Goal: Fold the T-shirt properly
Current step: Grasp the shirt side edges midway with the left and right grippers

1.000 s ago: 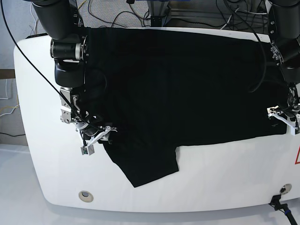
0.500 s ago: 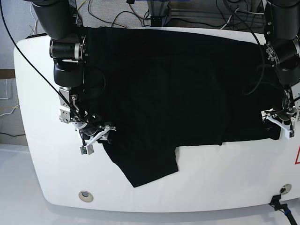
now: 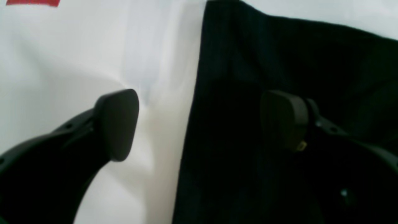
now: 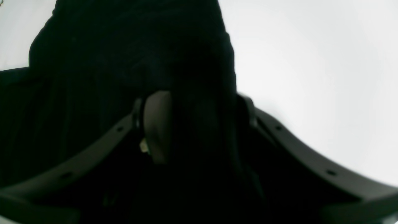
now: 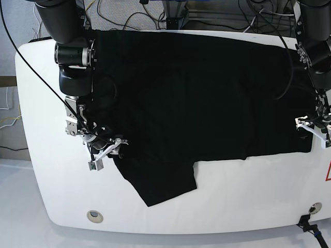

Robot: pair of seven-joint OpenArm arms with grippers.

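On the left of the base view, my right arm (image 5: 72,57) reaches down over the white table (image 5: 46,181), with a black cable (image 5: 36,72) slanting across it and a round hole (image 5: 94,215) near the front edge. My right gripper (image 5: 106,151) sits low at the T-shirt (image 5: 196,98), its fingers part open astride a bunched fold of black cloth at the shirt's left edge, just above the sleeve that juts toward the front. The shirt lies spread flat across most of the table, back edge to the tangle of cables (image 5: 207,15) behind. At the far right, my left arm (image 5: 313,51) hangs almost straight down, and my left gripper (image 5: 312,130) stands wide apart astride the shirt's right edge, one finger (image 3: 116,124) over bare table, the other over cloth, holding nothing. A red mark (image 5: 328,173) shows at the right edge.
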